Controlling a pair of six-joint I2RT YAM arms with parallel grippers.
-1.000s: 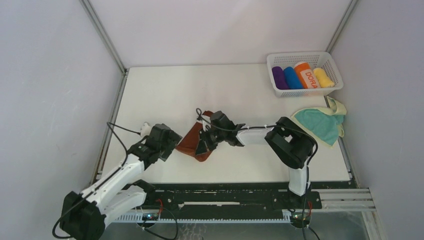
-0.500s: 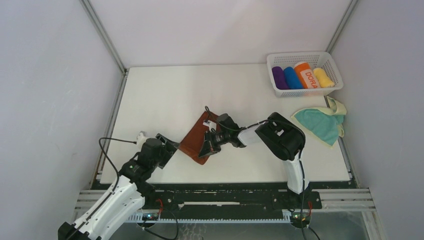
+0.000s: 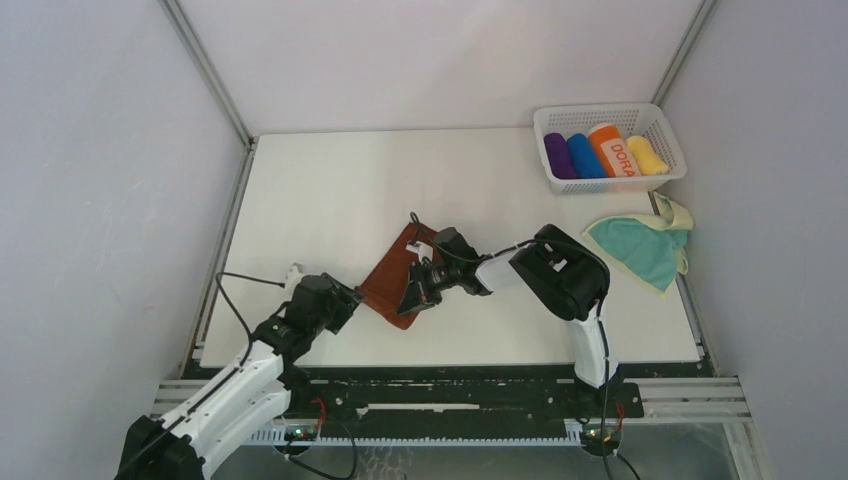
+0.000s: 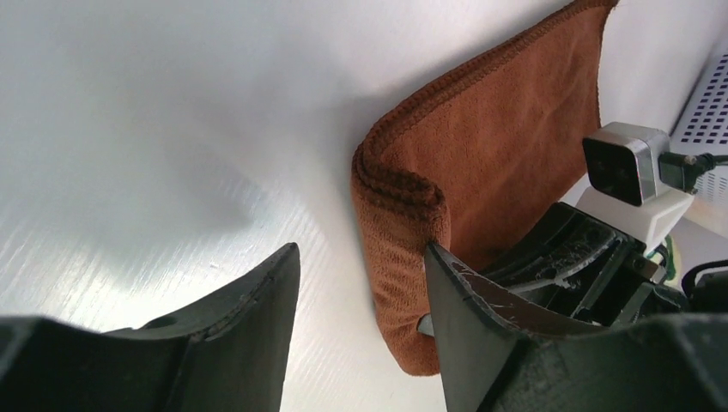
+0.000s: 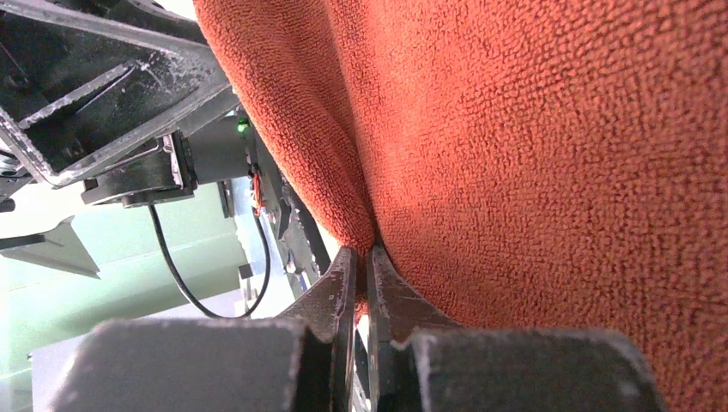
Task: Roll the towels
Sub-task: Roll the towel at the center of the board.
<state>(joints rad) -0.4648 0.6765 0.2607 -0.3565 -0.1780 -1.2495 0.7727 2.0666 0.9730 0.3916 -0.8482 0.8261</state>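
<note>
Near left first: the left gripper (image 4: 358, 257) is coming back in after backing off half a second ago. Its jaws are narrowing but stand apart with nothing between them. Just beyond the fingertips sits the near corner of the rust-brown towel (image 3: 392, 280), doubled over on itself. A second ago that cloth was bunched and lifted; now it lies as a flatter oblong on the middle of the table (image 3: 330, 190). That looks like laying-out done and a roll about to start from this near end. On the towel's right edge, the right gripper (image 5: 362, 253) is pinched tight on a fold of the cloth, anchoring it. Further back on the right, the teal towel (image 3: 640, 250) lies rumpled and well apart, not yet handled. Just beyond it is the basket (image 3: 610, 183).
</note>
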